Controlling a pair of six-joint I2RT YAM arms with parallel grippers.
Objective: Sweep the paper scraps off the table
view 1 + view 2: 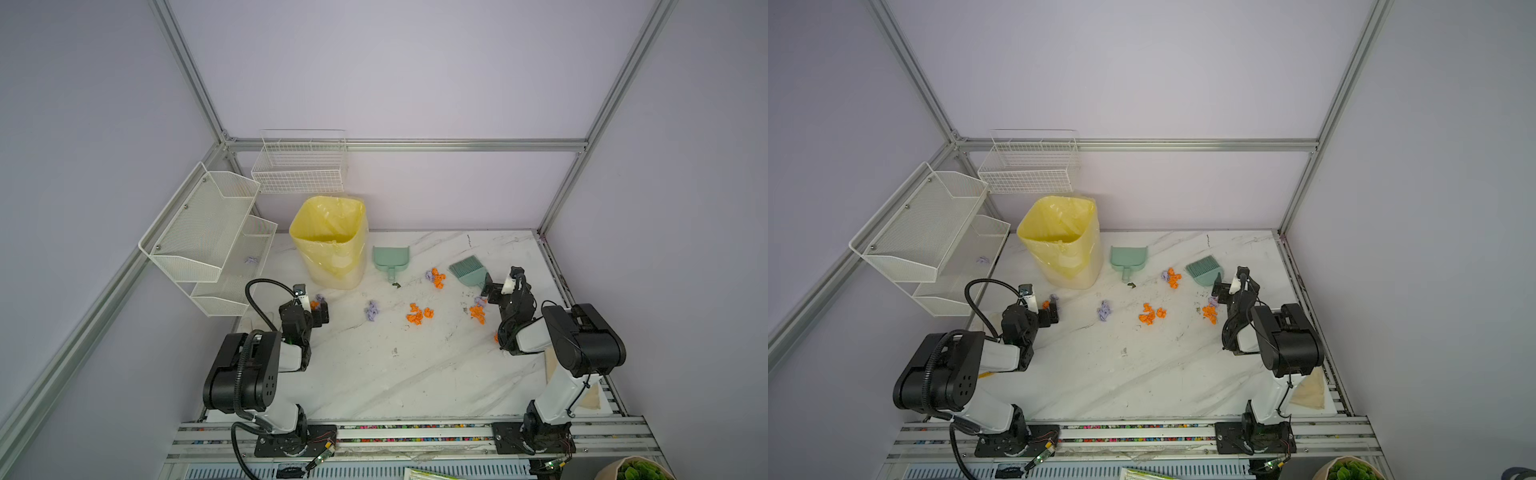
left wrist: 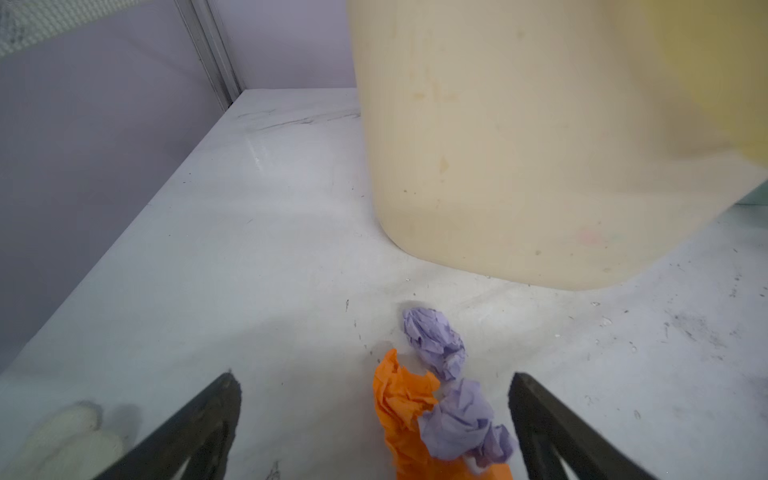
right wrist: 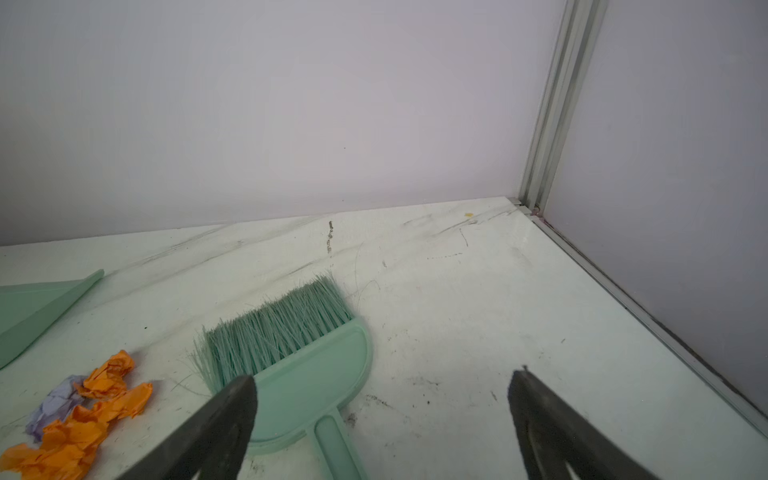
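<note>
The left tool (image 2: 374, 377), open and empty, straddled scraps (image 2: 432, 340); more lay on the counter (image 1: 395, 374) between the tools. The right tool (image 3: 382, 378), also open, hung over the handle of the brush (image 3: 307, 374), seemingly off-centre; closing might skid it into scraps.

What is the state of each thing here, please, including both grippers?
paper scraps: scattered on the table, unswept.
dustpan: lying flat, empty, not held.
brush: lying flat, not held.
bin: upright, open, lined with a yellow bag.
left gripper: open, over some scraps.
right gripper: open, at the brush's handle.
</note>
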